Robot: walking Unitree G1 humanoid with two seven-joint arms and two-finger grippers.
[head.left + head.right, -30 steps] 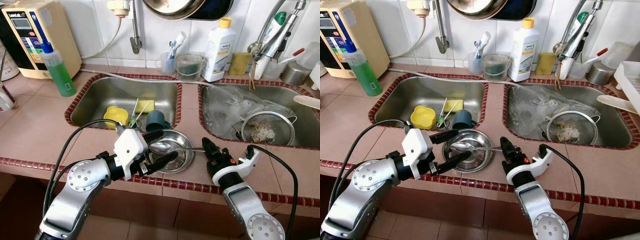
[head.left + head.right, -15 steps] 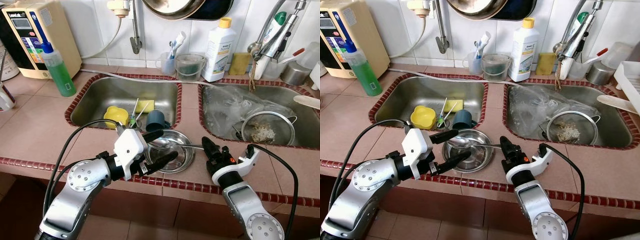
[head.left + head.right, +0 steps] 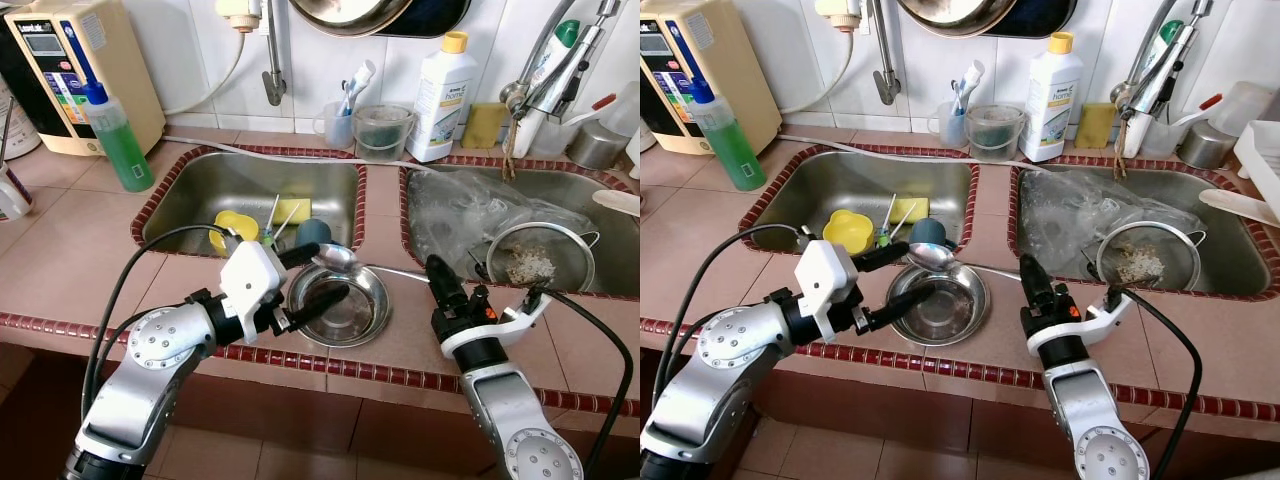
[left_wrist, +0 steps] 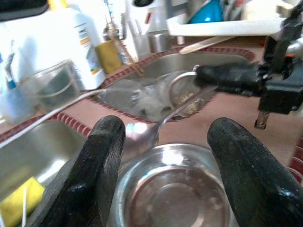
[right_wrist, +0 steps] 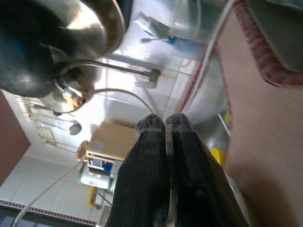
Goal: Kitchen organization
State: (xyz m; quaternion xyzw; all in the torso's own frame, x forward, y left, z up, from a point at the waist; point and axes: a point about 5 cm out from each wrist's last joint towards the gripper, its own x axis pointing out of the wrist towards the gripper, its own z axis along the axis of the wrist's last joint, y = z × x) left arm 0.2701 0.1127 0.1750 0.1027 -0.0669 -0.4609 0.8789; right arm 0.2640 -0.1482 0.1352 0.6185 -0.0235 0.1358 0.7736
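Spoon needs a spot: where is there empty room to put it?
Bare counter lies left of the left sink, before the green bottle, and between steel bowl and right gripper. Both sinks are crowded.

Glossy steel bowl [image 3: 338,305], shiny metal spoon [image 3: 336,257], matt pink tile counter [image 3: 60,255], crinkled clear plastic bag [image 3: 470,205].

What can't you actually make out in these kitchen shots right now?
- Where the spoon handle meets the right gripper: hidden by the shut fingers in the right wrist view.
- The bowl's near rim: cut off by the left wrist view's edge.
- The strainer's contents: too small in the eye views.
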